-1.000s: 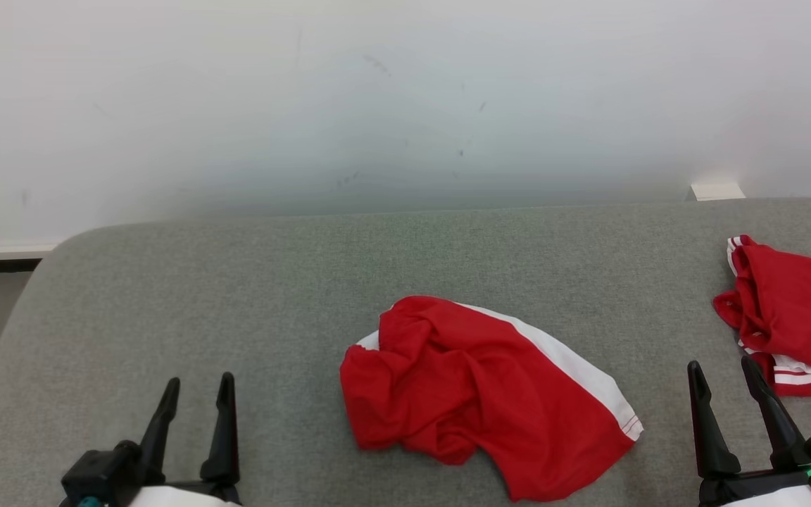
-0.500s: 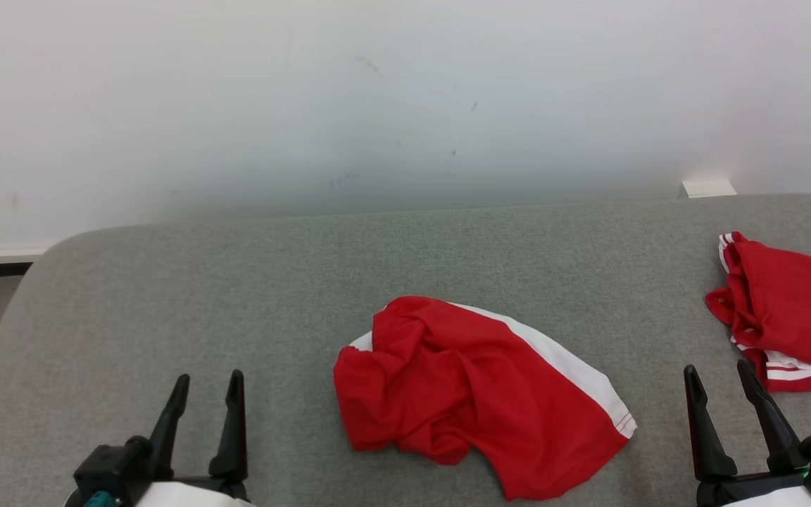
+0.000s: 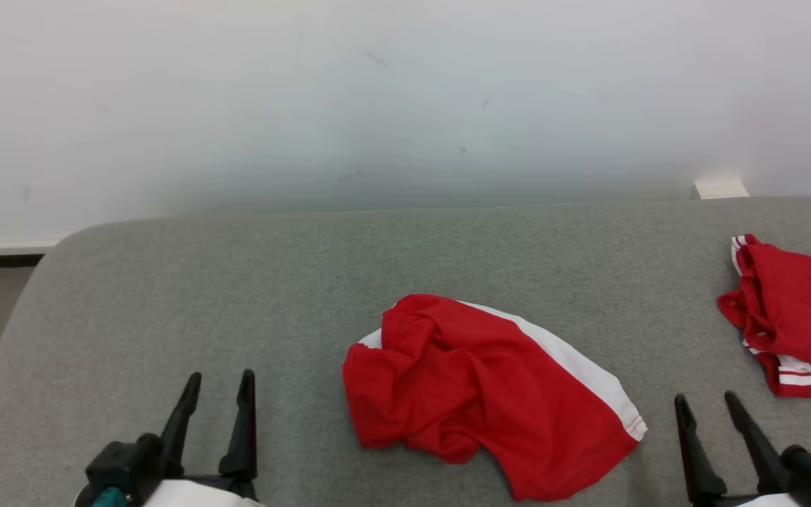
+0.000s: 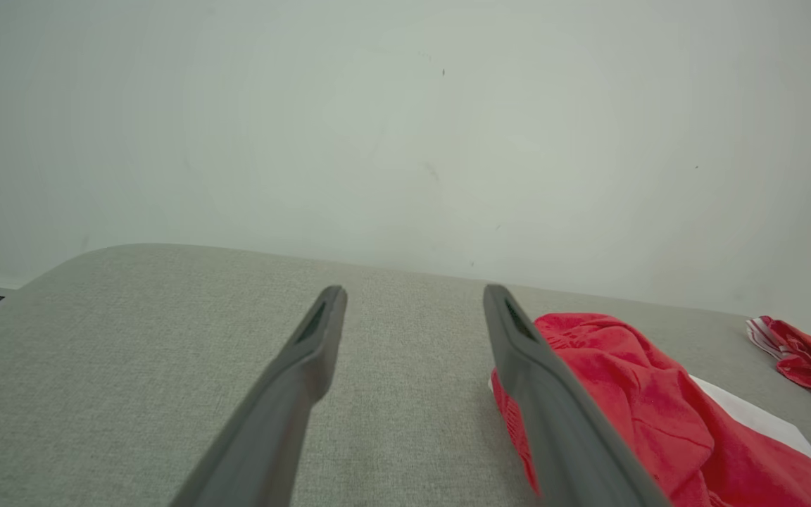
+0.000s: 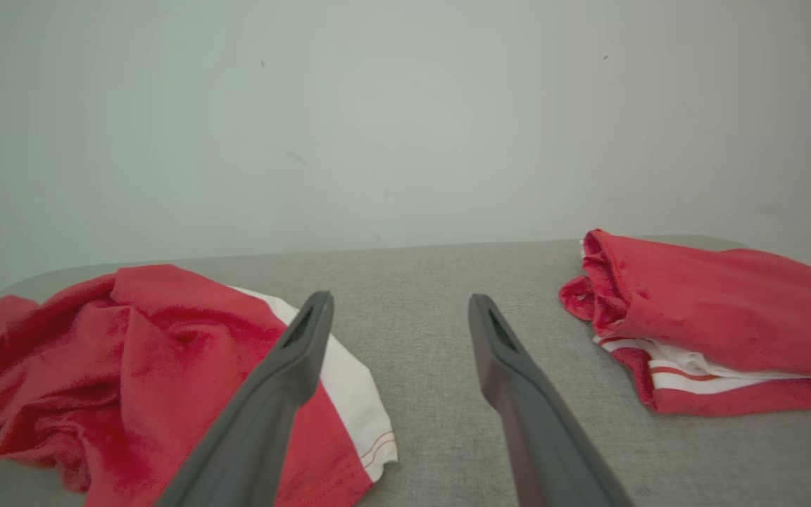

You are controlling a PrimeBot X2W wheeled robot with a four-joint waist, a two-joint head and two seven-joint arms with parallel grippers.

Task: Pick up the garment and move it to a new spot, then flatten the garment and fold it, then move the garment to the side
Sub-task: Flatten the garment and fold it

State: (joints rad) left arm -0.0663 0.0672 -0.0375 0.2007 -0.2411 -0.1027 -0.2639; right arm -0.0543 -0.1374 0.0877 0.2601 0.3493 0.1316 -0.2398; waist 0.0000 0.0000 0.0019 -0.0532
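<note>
Surface: grey woven-fabric padded tabletop (image 3: 236, 296) against a pale scuffed wall (image 3: 377, 105).
Left gripper (image 3: 221, 375): dark fingers spread wide, empty, left of the garment and apart from it.
Right gripper (image 3: 705, 396): fingers wide, empty, between the two cloths, touching neither.
Task item: crumpled red cloth garment with a white side band (image 3: 476, 394), lying mid-table between the grippers.
Beyond: second red bundle with white stripes (image 3: 793, 310), at the table's right edge.
</note>
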